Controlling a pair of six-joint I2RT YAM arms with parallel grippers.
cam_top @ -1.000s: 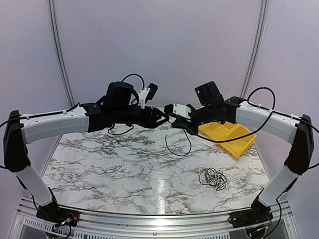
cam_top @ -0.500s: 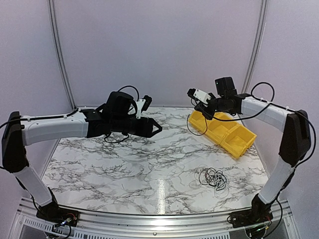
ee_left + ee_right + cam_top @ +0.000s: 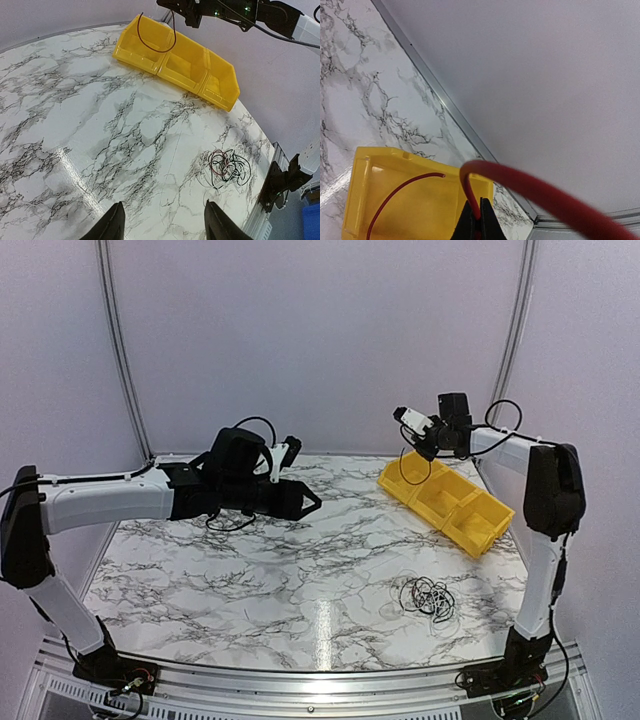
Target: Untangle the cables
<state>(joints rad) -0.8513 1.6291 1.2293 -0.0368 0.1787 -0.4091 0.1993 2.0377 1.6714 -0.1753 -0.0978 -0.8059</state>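
The counter (image 3: 250,570) is white marble with dark veins, and pale lilac walls (image 3: 320,340) stand around it. At its far right lies a yellow bin (image 3: 470,525) with three compartments. The cables (image 3: 227,167) lie in a small loose knot on the counter near the front right: thin loops, mostly black, some red and white. The right gripper (image 3: 479,220) is clamped on one red cable (image 3: 530,192), which hangs curved over the bin's end compartment. The left gripper (image 3: 308,500) is apart and empty above the counter.

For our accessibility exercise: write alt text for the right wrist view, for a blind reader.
The right gripper is shut on a red cable, whose free end hangs over a yellow bin on a marble table, a pale wall behind.
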